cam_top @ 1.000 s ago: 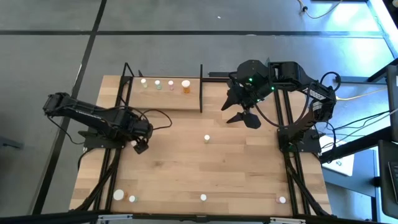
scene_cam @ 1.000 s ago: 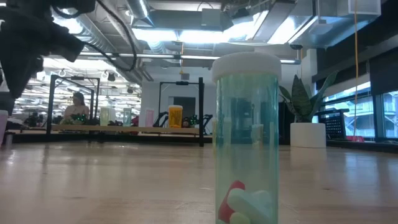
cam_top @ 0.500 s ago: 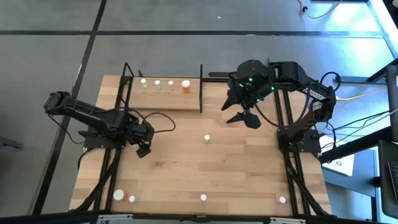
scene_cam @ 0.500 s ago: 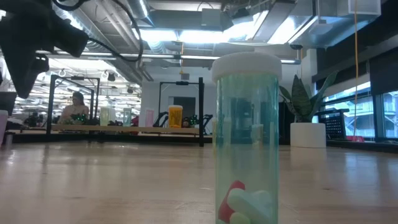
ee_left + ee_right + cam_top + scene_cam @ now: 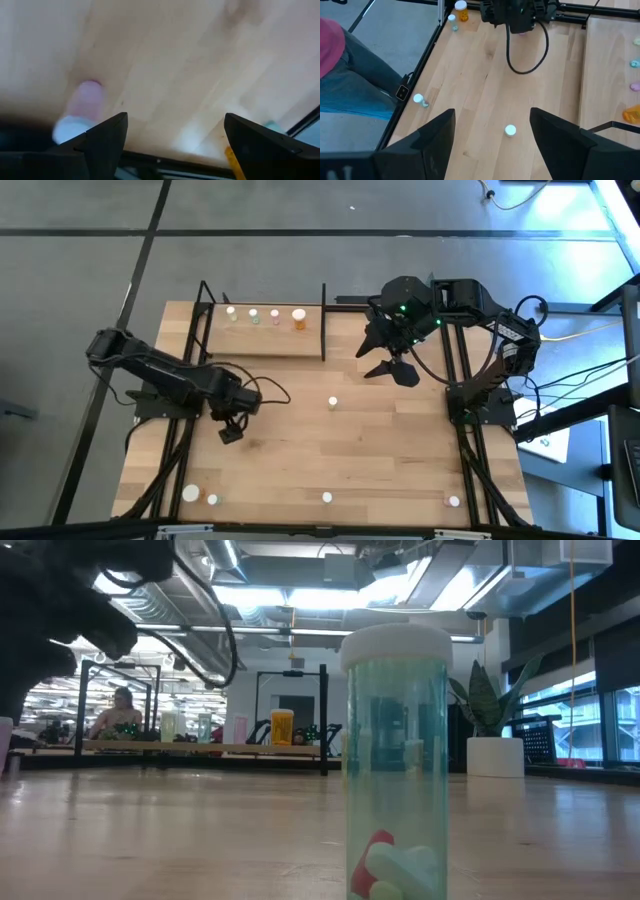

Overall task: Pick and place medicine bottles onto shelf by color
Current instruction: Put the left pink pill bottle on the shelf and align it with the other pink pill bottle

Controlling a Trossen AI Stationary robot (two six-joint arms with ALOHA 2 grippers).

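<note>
The shelf (image 5: 265, 332) lies at the table's far left and bears several medicine bottles (image 5: 254, 315), the rightmost orange (image 5: 299, 318). Loose bottles stand mid-table (image 5: 333, 402) and along the near edge (image 5: 327, 498). My left gripper (image 5: 230, 430) is open and hovers left of the table's centre. A blurred pink bottle with a white cap (image 5: 82, 106) shows on the wood beside one finger (image 5: 107, 132), outside the gap. My right gripper (image 5: 392, 370) is open and empty at the far right, right of the shelf's end bar (image 5: 323, 320).
Further bottles stand at the near left (image 5: 190, 493) and near right (image 5: 454, 502). In the low view a clear greenish bottle holding pills (image 5: 395, 760) stands close to the camera. A white plant pot (image 5: 495, 755) and a person's clothing (image 5: 340, 75) are beyond the table.
My left gripper has moved toward the table's near edge and a little to the right, its arm swinging with it. My right arm has kept still.
</note>
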